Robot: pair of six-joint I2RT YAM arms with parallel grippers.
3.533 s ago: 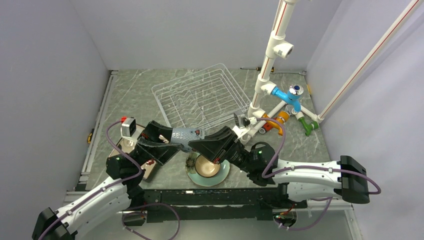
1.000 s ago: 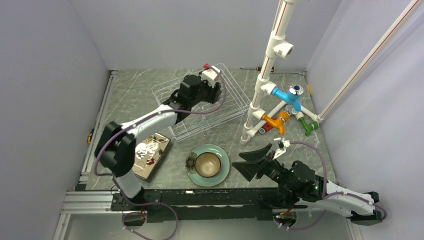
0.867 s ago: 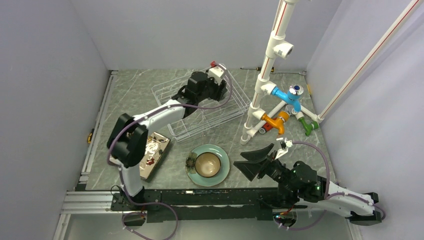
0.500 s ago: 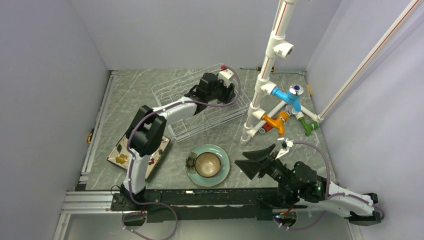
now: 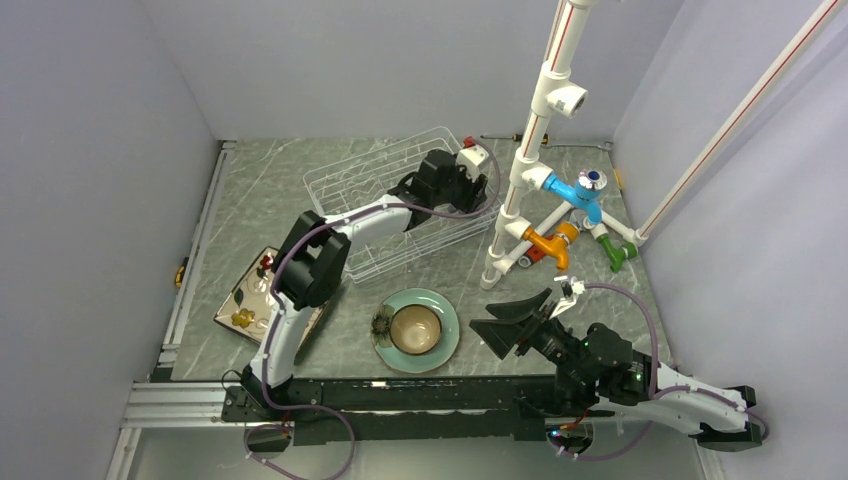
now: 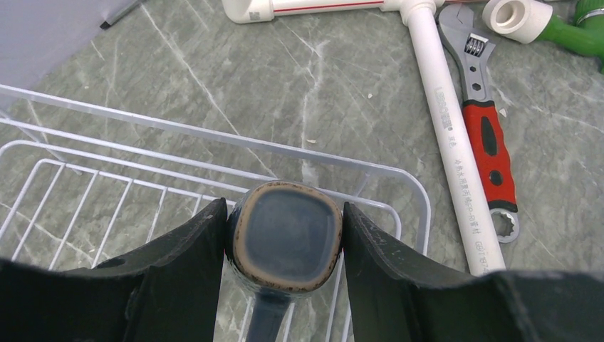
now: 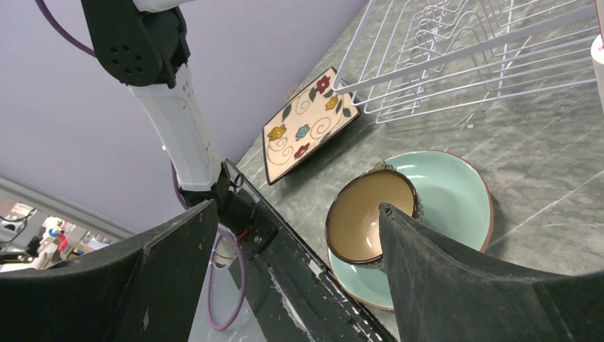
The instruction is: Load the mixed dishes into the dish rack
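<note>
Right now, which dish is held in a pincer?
The mug, clamped in the left pincer above the rack. The bowl sits on the green plate, and the floral plate lies apart; no pincer touches these.

On my feed, left arm (image 5: 355, 212) and right arm (image 5: 690, 392): white shells, black joints, purple cables (image 5: 620, 288) looped outside. Left gripper fingers (image 6: 171, 274) matte black, broad, wedge-shaped.

The marbled table (image 5: 260, 190) bears the dish rack (image 5: 372, 196), green plate (image 5: 449, 326), pipe stand (image 5: 520, 165) and wrench (image 6: 491, 142).
</note>
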